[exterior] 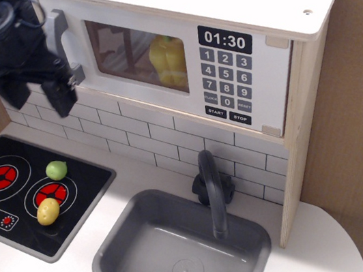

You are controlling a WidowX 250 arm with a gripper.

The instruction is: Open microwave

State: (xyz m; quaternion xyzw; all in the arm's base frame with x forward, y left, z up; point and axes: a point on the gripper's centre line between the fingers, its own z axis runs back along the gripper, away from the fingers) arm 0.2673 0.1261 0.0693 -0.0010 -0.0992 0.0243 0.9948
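Observation:
The microwave (243,2) is a pale wooden box high at the back. Its white door (154,50) is closed, with a clear window and a black number keypad (227,77). A yellow toy pepper (168,61) shows inside through the window. The grey bar handle (61,50) stands upright at the door's left edge. My black gripper (39,98) hangs just left of and slightly in front of the handle, covering part of it. Its two fingers (62,100) point down, apart, with nothing between them.
A black toy hob (8,194) with red rings lies at lower left, with a green ball (56,170) and a yellow ball (48,211) on it. A grey sink (117,253) with a dark tap (211,186) sits in the counter. Cardboard wall (354,136) at right.

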